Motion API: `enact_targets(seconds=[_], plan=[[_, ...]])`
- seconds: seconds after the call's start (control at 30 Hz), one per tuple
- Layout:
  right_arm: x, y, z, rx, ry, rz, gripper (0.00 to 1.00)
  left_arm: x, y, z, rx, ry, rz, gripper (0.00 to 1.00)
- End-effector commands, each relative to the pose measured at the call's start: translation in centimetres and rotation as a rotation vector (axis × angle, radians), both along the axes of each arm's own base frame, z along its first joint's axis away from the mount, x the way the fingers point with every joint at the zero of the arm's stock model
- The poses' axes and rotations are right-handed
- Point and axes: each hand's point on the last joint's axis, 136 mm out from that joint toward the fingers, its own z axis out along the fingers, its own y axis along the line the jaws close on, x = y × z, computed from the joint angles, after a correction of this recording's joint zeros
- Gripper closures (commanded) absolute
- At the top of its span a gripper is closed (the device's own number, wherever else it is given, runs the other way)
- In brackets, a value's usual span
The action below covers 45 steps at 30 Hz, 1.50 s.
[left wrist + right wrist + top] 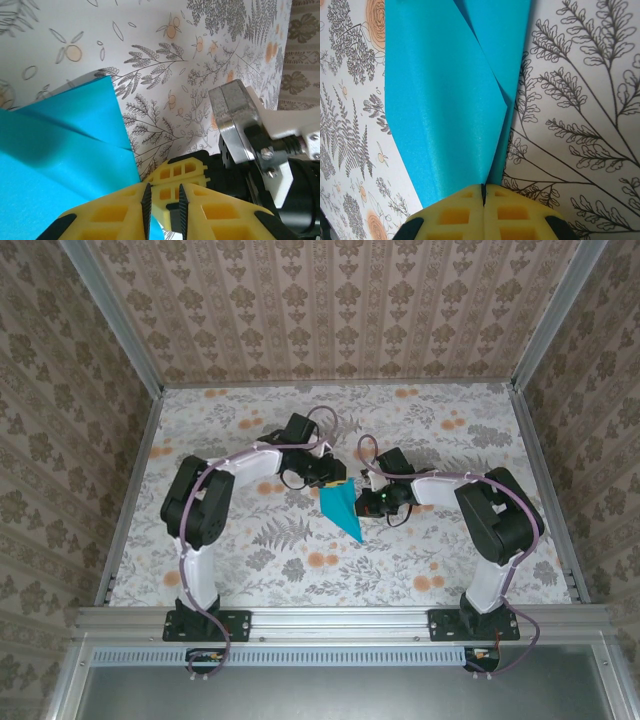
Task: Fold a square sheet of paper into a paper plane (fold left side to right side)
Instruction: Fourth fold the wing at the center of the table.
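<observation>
Damask wallpaper point(340, 300) closes in three sides of a cell framed in aluminium rail point(340, 618). The tabletop point(480, 440) is covered with a pale cloth printed with grey ferns and orange flowers. The blue paper point(340, 510) lies near the middle of the tabletop, between the two arms, already creased into a narrow angular shape. Its long axis runs from the far side toward the near side. The broad end lies farther off and the pointed tip aims at the near edge, leaning a little right. The right gripper point(368, 506) meets the paper from the right, about midway along its right-hand edge. In the right wrist view its jaws point(483, 192) are pressed together on the paper point(440, 100), which runs straight away from the seam with one creased layer lapped over another. The left gripper point(337, 480) sits at the broad far end, just above it. In the left wrist view its jaws point(164, 200) stand a narrow gap apart, with the paper point(60, 150) spreading off to their left and under one finger. I cannot make out any sheet pinched between the pads. The two grippers are close together, so both are near the paper, but only the right has hold of it. As I judge it, the fold turns on the long axis: the left flank must swing over onto the right, so the free left gripper would have to take that flank while the right pins its edge.
</observation>
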Motion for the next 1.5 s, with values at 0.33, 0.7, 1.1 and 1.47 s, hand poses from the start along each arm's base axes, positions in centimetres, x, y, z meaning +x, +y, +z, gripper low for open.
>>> enact_targets(seconds=[0.33,0.7,1.1,1.47], plan=[[-2.5,-2.1,-3.5,-0.149,0.107,0.006,0.95,-1.6,-0.3,-4.3,0.066,0.088,-0.049,0.76],[-2.5,-2.1,-3.5,-0.157,0.109,0.014,0.95,-2.3,1.0,-7.4,0.134,0.121,-0.039,0.76],[-1.4,-1.4,-1.2,-0.115,0.06,-0.003,0.9,-3.2,2.3,-9.4,0.187,0.149,-0.029,0.76],[-1.1,-1.1,5.5,-0.006,-0.039,-0.043,0.75,-3.6,2.7,-9.8,0.198,0.15,-0.027,0.76]])
